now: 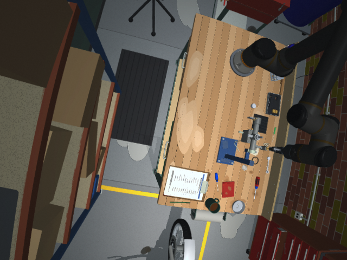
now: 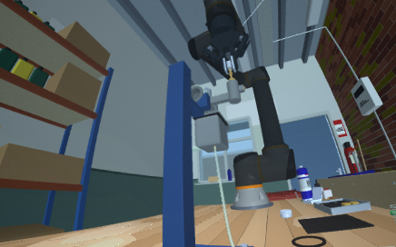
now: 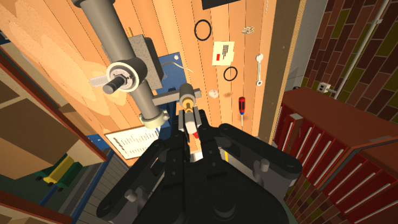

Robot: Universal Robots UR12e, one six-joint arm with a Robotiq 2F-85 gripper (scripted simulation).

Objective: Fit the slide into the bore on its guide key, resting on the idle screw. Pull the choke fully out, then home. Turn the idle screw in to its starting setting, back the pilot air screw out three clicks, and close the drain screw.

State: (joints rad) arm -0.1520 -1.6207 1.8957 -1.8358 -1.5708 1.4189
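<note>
My gripper (image 3: 189,113) (image 2: 230,66) (image 1: 272,149) is above the carburettor (image 1: 253,136), which is clamped on a blue stand (image 2: 180,154) near the bench's right edge. The choke knob (image 3: 189,107), a small brass stem rising from a grey cylinder (image 3: 186,92) on the carburettor's side arm, is held in the closed fingers. The carburettor's long grey bore (image 3: 117,53) runs across the wrist camera with a capped collar (image 3: 124,76) on its side. The grey float bowl (image 2: 211,131) hangs below the body with a pale hose (image 2: 223,200) trailing down.
A black parts tray (image 1: 273,104) lies on the bench behind the carburettor. Two black O-rings (image 3: 202,30), a tag (image 3: 223,53), a small spanner (image 3: 259,69) and a red screwdriver (image 3: 242,107) lie on the wood below. A clipboard (image 1: 185,183), mug (image 1: 212,205) and gauge (image 1: 238,206) sit at the bench's front end.
</note>
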